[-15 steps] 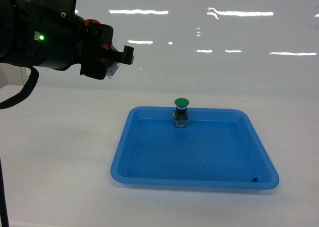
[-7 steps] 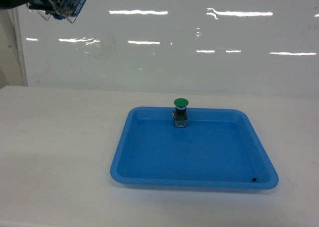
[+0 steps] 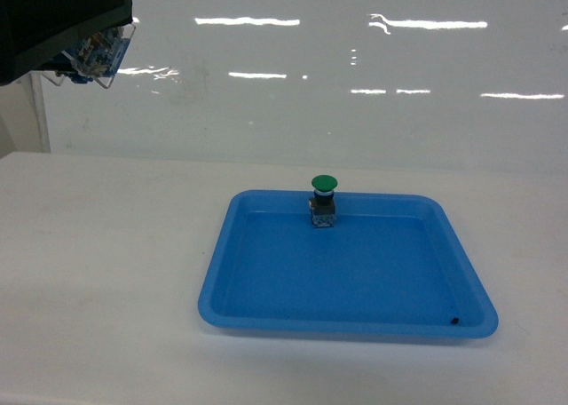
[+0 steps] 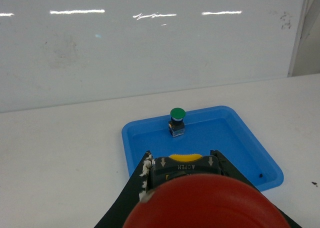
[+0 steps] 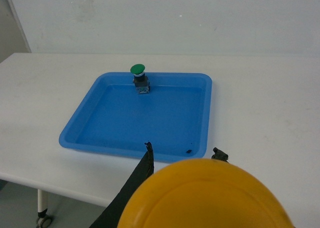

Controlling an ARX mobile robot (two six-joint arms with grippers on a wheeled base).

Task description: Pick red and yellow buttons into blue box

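The red button (image 4: 207, 203) fills the bottom of the left wrist view. My left gripper (image 4: 181, 154) is shut on its black body, one finger on each side. The yellow button (image 5: 205, 198) fills the bottom of the right wrist view, and my right gripper (image 5: 183, 149) is shut on it. Both grippers hang above the white table, on the near side of a shallow blue tray. In the head view only a dark part of the left arm (image 3: 53, 19) shows, at the top left corner. The blue box is this tray.
The shallow blue tray (image 3: 213, 281) lies on the white table (image 3: 98, 245). A green-capped button (image 3: 324, 185) stands upright by the tray's far rim. A glossy white wall rises behind the table. The table's near left edge and a caster wheel (image 5: 44, 220) show in the right wrist view.
The left arm with the red button rose from the upper left of the head view to the top left corner. The tray and green button have not moved.
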